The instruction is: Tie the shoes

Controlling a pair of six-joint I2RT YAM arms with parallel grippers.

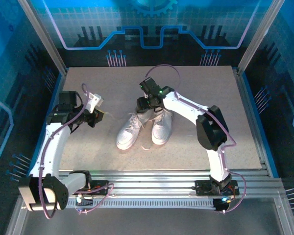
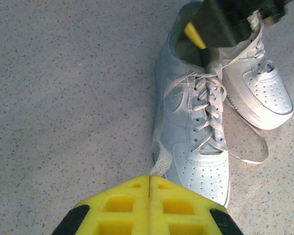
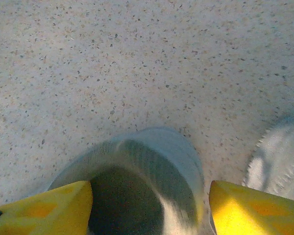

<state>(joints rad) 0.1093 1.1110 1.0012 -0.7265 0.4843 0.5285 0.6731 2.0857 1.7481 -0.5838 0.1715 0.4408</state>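
Two white sneakers lie side by side mid-table, toes toward the arms: the left shoe (image 1: 128,132) (image 2: 193,132) and the right shoe (image 1: 162,126) (image 2: 259,83). My left gripper (image 1: 101,115) (image 2: 150,177) is to the left of the left shoe, shut on a flat white lace end (image 2: 160,165) that runs to that shoe's side. My right gripper (image 1: 149,104) (image 3: 149,205) is open over the heels. Its yellow fingers (image 3: 49,208) straddle the dark opening of a shoe (image 3: 137,161), blurred in the right wrist view; the other shoe's edge (image 3: 277,161) shows at the right.
A loose lace loop (image 2: 252,154) (image 1: 146,145) trails on the speckled tabletop (image 1: 88,83) between the two toes. Blue enclosure walls and frame posts (image 1: 41,34) surround the table. Bare table lies behind and to both sides of the shoes.
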